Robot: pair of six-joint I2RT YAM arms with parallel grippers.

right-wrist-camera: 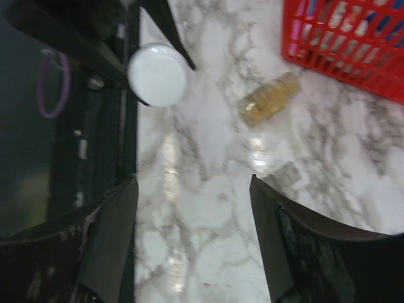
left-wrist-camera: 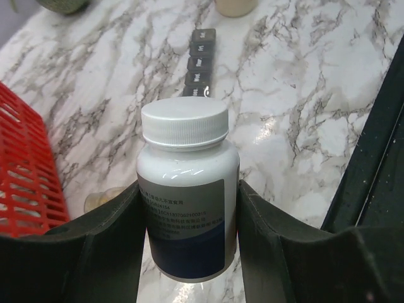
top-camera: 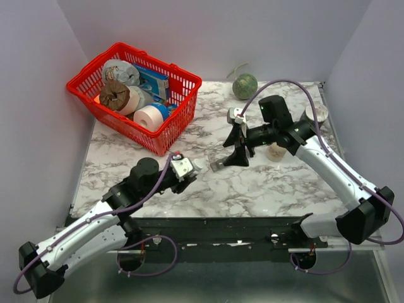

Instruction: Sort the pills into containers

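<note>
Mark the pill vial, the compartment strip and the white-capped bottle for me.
pill vial (right-wrist-camera: 269, 98): right wrist view, middle of its clear body.
compartment strip (left-wrist-camera: 198, 63): left wrist view, lid of a middle visible compartment.
white-capped bottle (left-wrist-camera: 186, 196): left wrist view, top of its label.

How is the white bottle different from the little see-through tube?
The white bottle hides what is inside; the clear tube shows tan-yellow pills. The white bottle is gripped by the left gripper; the clear tube lies on its side on the marble table, free. Both are round containers.
</note>
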